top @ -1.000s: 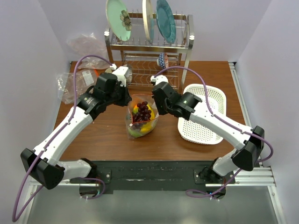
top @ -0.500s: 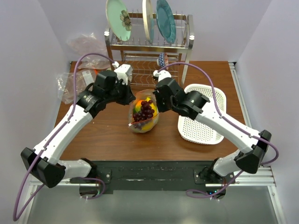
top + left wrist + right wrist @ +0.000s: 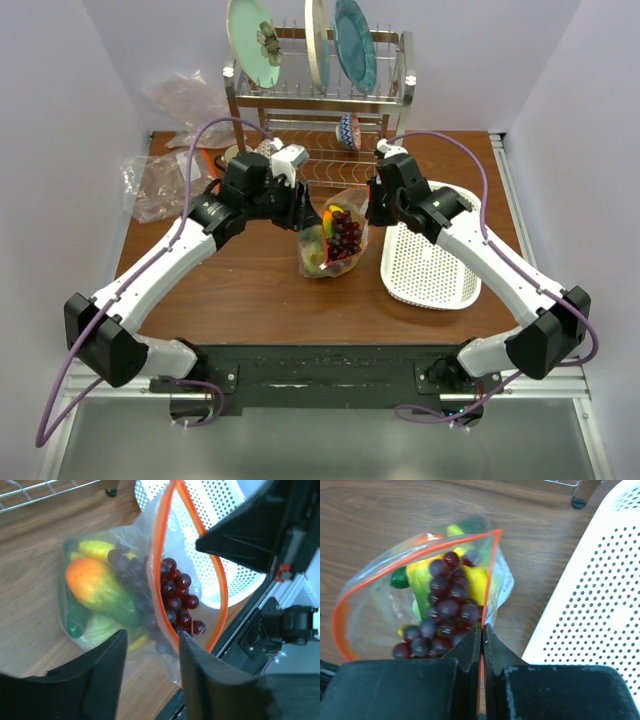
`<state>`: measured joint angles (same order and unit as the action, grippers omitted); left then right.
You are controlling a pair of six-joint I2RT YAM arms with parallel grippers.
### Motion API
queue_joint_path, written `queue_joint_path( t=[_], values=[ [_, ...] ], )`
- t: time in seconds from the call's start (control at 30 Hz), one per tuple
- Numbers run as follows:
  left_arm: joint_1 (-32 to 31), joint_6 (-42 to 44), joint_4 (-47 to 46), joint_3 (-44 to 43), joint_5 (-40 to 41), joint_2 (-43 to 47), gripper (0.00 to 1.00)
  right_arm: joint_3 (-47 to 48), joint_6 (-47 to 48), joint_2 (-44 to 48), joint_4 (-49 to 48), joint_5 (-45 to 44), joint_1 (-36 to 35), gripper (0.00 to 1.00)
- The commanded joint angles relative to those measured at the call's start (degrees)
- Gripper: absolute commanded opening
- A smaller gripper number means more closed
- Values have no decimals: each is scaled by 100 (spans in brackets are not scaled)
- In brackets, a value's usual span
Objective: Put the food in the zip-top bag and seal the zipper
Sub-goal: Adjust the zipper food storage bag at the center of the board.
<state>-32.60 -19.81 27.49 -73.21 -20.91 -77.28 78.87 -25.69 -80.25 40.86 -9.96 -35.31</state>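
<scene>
- since a second ago the zip-top bag [image 3: 332, 240] has shifted a little to the right, still near the middle of the table; both arms have swung right with it.
- the left gripper [image 3: 150, 650], clamped before, now has its fingers spread; the bag's mouth edge runs down into the gap between them, unpinched.
- the right gripper [image 3: 482, 630] is pressed together on the zipper [image 3: 491, 575], pinching the orange-red strip partway along one side of the mouth.
- the zipper is unsealed: the strip forms an open loop in both wrist views.
- the food lies inside the bag: dark grapes [image 3: 442, 610] nearest the mouth, with an orange fruit [image 3: 92, 582], a yellow banana [image 3: 97, 546] and a green cucumber [image 3: 75, 625] deeper in.
- a dish rack [image 3: 320, 110] stands behind the bag at the table's far edge.
</scene>
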Motion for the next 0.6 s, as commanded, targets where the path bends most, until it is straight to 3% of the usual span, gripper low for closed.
queue_joint_path(
  t=[0.0, 0.1, 0.2, 0.3, 0.4, 0.43, 0.57],
  values=[
    [-71, 232, -376, -36, -20, 397, 65, 14, -50, 80, -412, 468, 173, 0],
    [-71, 487, -183, -36, -1, 652, 100, 58, -76, -8, -421, 600, 270, 0],
    [-185, 601, -392, 559, -98, 1064, 100, 128, -137, -78, -421, 696, 349, 0],
    [-509, 549, -1234, 1280, 146, 1828, 99, 251, -182, -192, -386, 933, 463, 0],
    [-940, 470, -2604, 2823, 332, 2751, 99, 488, -190, -342, -220, 1169, 507, 0],
    [-1037, 391, -3304, 3108, 437, 3118, 97, 550, -182, -456, -97, 1197, 508, 0],
    [-1108, 320, -4364, 4138, 710, 3552, 93, 674, -260, -509, -43, 1338, 543, 0]
  ],
)
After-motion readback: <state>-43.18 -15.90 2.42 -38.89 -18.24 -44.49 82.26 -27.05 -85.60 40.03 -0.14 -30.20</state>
